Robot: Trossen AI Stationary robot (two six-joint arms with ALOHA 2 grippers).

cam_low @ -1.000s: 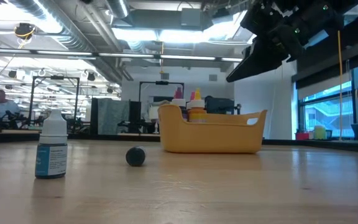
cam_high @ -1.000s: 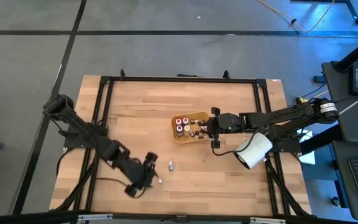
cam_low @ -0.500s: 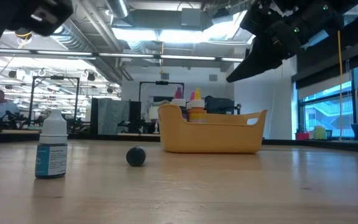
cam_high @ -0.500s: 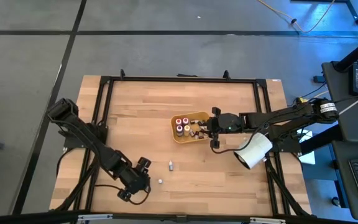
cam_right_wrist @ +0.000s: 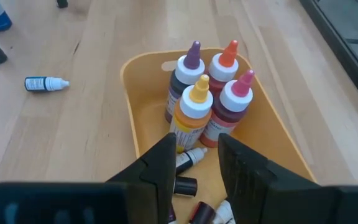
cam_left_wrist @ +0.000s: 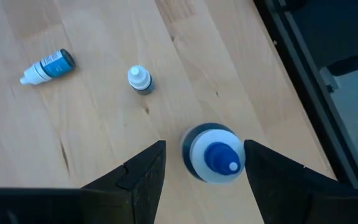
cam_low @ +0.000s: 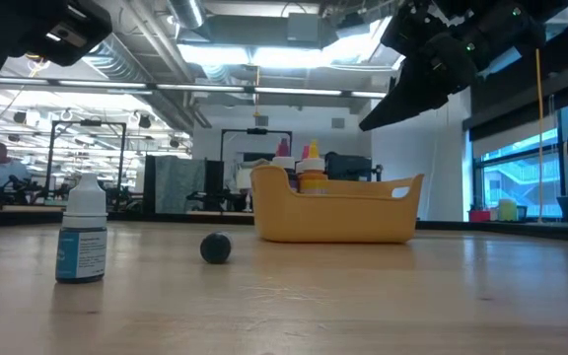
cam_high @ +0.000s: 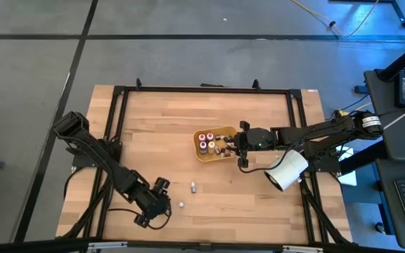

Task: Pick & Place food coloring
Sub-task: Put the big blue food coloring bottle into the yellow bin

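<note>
A blue-tipped food coloring bottle (cam_left_wrist: pixel 213 155) stands on the wooden table. My left gripper (cam_left_wrist: pixel 197 163) hangs over it, open and pointing down, one finger on each side with a gap to each; it is near the near-left corner (cam_high: pixel 163 185). A small white-capped bottle (cam_left_wrist: pixel 140 79) stands nearby (cam_high: pixel 181 205), and another (cam_left_wrist: pixel 45 65) lies on its side (cam_high: pixel 193 187). My right gripper (cam_right_wrist: pixel 197 146) hovers over the orange tray (cam_right_wrist: pixel 126 68), slightly open and holding nothing. Tall bottles (cam_right_wrist: pixel 194 102) stand in the tray; small ones (cam_right_wrist: pixel 190 158) lie on its floor.
A big white cylinder (cam_high: pixel 285 169) lies near the table's right edge beside the right arm. The black frame rail (cam_left_wrist: pixel 303 68) runs along the table edge close to the left gripper. Bare wood stretches between the loose bottles and the tray (cam_high: pixel 213 156).
My left gripper has gone toward the table's left edge and down, tipping to point more steeply at the table, and has come into the low view at the upper left. It has kept still over the last half second. The loose bottles have stayed in place.
</note>
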